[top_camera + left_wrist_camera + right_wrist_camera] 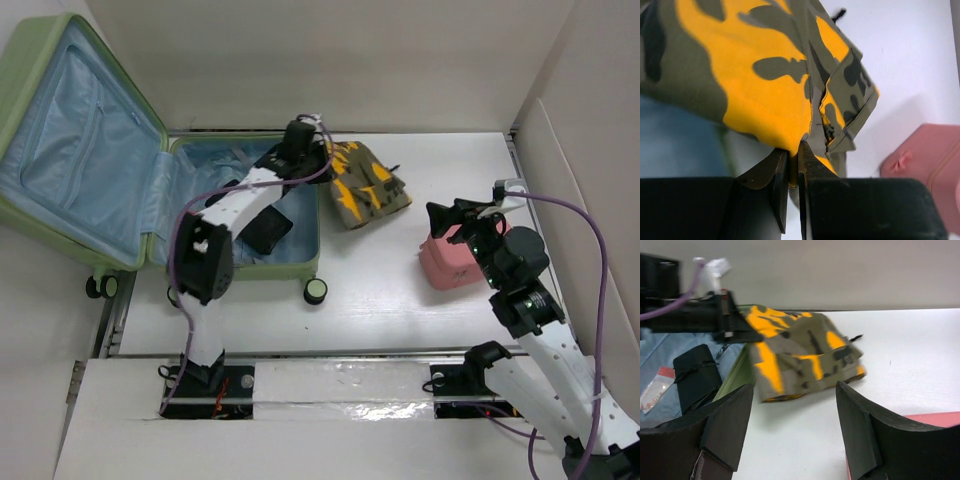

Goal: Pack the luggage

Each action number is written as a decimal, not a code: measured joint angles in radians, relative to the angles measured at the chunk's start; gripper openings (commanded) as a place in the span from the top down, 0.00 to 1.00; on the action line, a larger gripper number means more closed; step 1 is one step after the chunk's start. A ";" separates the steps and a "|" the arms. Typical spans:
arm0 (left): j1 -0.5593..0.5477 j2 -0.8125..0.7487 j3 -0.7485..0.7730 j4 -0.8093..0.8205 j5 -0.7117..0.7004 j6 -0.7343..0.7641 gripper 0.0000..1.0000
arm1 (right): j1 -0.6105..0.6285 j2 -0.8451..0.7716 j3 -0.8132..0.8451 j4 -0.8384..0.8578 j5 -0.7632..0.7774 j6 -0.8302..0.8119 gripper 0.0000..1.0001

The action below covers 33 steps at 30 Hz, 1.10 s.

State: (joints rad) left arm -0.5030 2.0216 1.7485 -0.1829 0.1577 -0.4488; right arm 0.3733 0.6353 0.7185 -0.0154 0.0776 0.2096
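Note:
The pale green luggage [20, 70] lies open at the left, its lid leaning back and its blue-lined base flat on the table. A folded camouflage and orange garment [368, 185] hangs above the table just right of the base's far right corner. My left gripper [318, 155] is shut on the garment's left edge. In the left wrist view the gripper [794, 155] pinches an orange fold of the garment [765, 90]. My right gripper [455, 215] is open and empty above a pink box [450, 262]. In the right wrist view it [795, 425] faces the garment [800, 357].
A black pouch [268, 228] lies in the luggage base. The right wrist view shows that pouch [695, 375] and a small clear packet [655, 387] on the lining. The pink box also shows in the left wrist view [935, 165]. White walls stand behind and to the right.

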 measured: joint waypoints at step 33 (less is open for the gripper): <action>0.728 -0.536 -0.673 0.030 -0.047 0.044 0.43 | -0.003 0.093 0.000 -0.029 0.156 0.022 1.00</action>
State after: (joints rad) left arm 0.2253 1.4853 1.0752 -0.1528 0.1104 -0.4049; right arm 0.3702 0.7288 0.7189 -0.0441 0.2333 0.2317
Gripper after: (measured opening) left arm 0.578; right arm 0.011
